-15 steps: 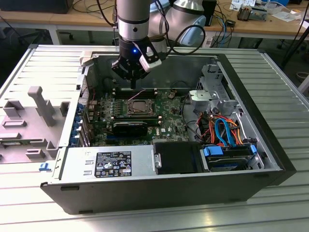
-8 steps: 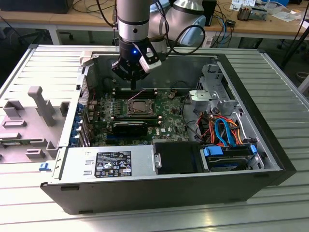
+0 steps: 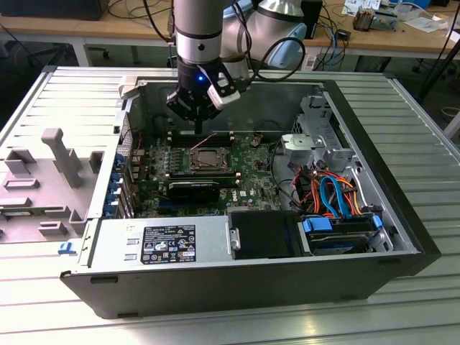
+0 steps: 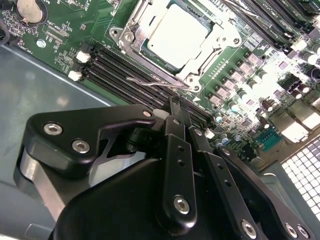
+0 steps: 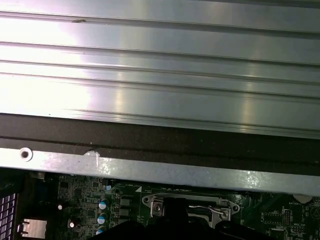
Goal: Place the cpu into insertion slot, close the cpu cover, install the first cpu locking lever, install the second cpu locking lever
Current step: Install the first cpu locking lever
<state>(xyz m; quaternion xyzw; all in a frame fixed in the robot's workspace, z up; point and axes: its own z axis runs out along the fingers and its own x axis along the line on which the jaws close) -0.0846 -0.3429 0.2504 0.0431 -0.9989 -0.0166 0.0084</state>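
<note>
Silver cpu [image 4: 177, 36]: seated under closed cpu cover [image 4: 200, 62], ahead of gripper [image 4: 176, 107].
Gripper: clenched, empty, tips beside locking lever [image 4: 150, 83].

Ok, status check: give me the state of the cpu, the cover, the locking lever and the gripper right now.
cpu: seated flat in the insertion slot.
cpu cover: closed down over the chip, framing it.
locking lever: wire lever slanting up off the socket, out over the memory slots; it is not hooked.
gripper: fingers together, holding nothing, poised above the memory slots beside the socket.
</note>
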